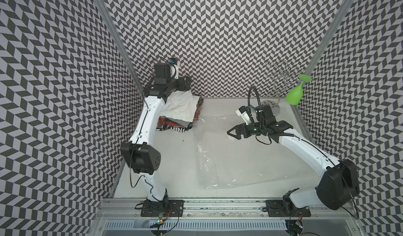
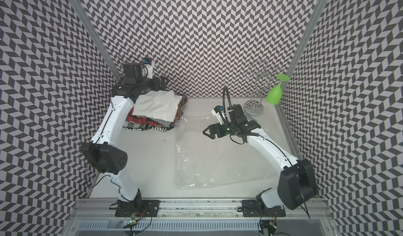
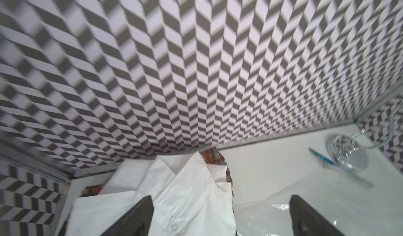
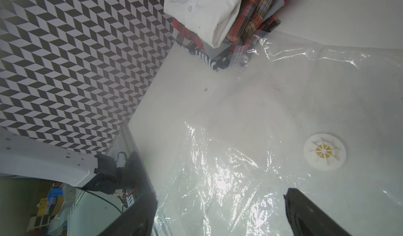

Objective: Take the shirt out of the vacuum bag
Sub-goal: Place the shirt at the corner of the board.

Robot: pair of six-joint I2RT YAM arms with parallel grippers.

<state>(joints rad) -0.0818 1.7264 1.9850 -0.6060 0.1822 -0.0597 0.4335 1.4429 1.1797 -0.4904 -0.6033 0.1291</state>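
The vacuum bag (image 1: 229,158) lies flat and empty on the white table (image 1: 174,158), right of centre. It is a clear, glossy, crinkled film that catches glare along its creases. Its round white ribbed valve (image 4: 324,151), yellow at the hub, shows only in the right wrist view. The white cotton shirt (image 1: 181,108) is out of the bag. It lies folded, collar and buttons up, on top of a pile at the table's far left corner, over a red plaid garment (image 4: 255,14) and a black-and-white printed one (image 1: 172,129). The right wrist view shows a corner of the bag reaching the foot of this pile. The left gripper (image 3: 220,196) hangs over the shirt near the back wall, its dark fingers (image 3: 139,215) wide apart and empty. The right gripper (image 4: 219,193) hovers above the bag, fingers (image 4: 309,215) also spread and empty. In both top views a chrome wire rack (image 1: 281,80) at the far right holds a green plastic wine glass (image 1: 294,95) upside down. The left wrist view catches only the rack's round mirrored base (image 3: 346,156) and part of its wire stem.
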